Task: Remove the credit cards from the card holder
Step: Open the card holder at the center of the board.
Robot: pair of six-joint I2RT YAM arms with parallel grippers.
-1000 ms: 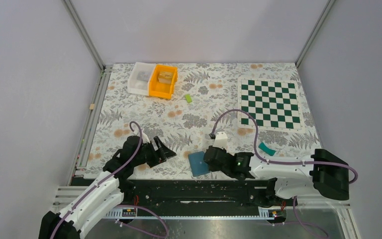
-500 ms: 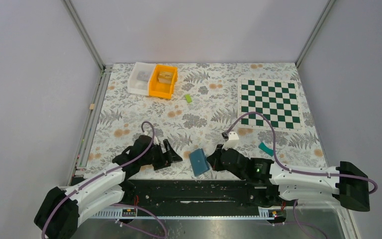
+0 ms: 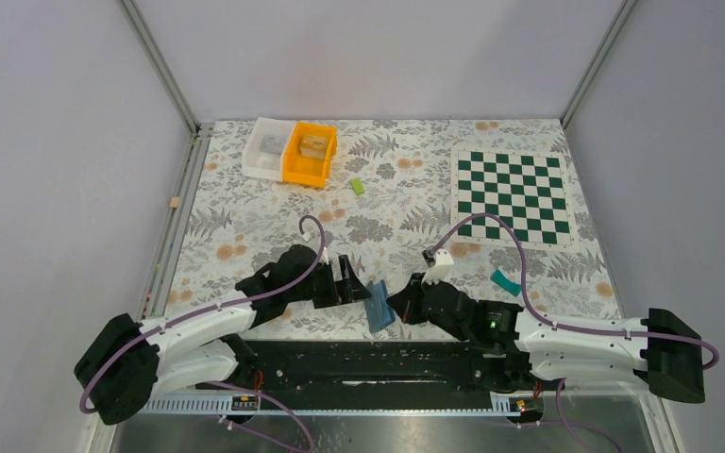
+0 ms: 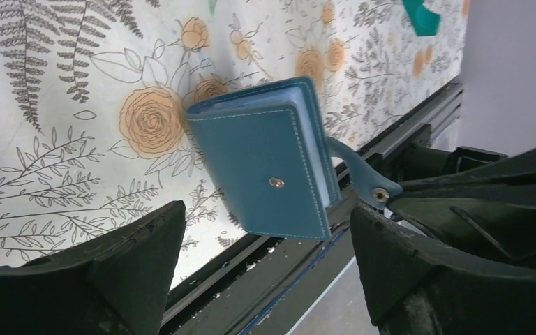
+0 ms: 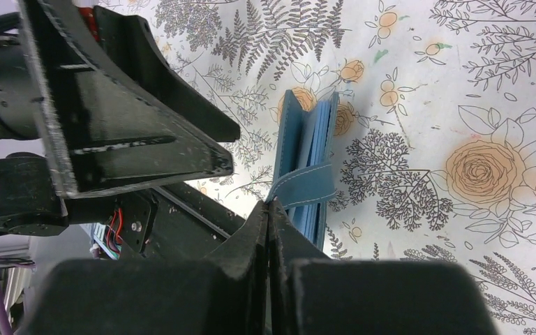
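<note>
The blue card holder [image 3: 378, 304] stands tilted on its edge near the table's front edge. My right gripper [image 3: 396, 304] is shut on its snap strap [image 5: 306, 184] and holds the holder [image 5: 308, 132] up by it. My left gripper [image 3: 351, 283] is open just left of the holder. In the left wrist view the holder [image 4: 269, 164] hangs between and beyond its fingertips, apart from both. White card edges show at the holder's side. One curved teal-green piece lies on the table to the right; it also shows in the left wrist view [image 4: 420, 15].
A white bin [image 3: 266, 148] and an orange bin [image 3: 310, 154] stand at the back left. A small lime-green block [image 3: 358, 187] lies near them. A chessboard [image 3: 512, 195] lies at the back right. The black front rail [image 3: 368, 351] runs just below the holder.
My left arm has moved right, up to the card holder, with its gripper open. My right gripper has tilted the holder up onto its edge by the strap.
</note>
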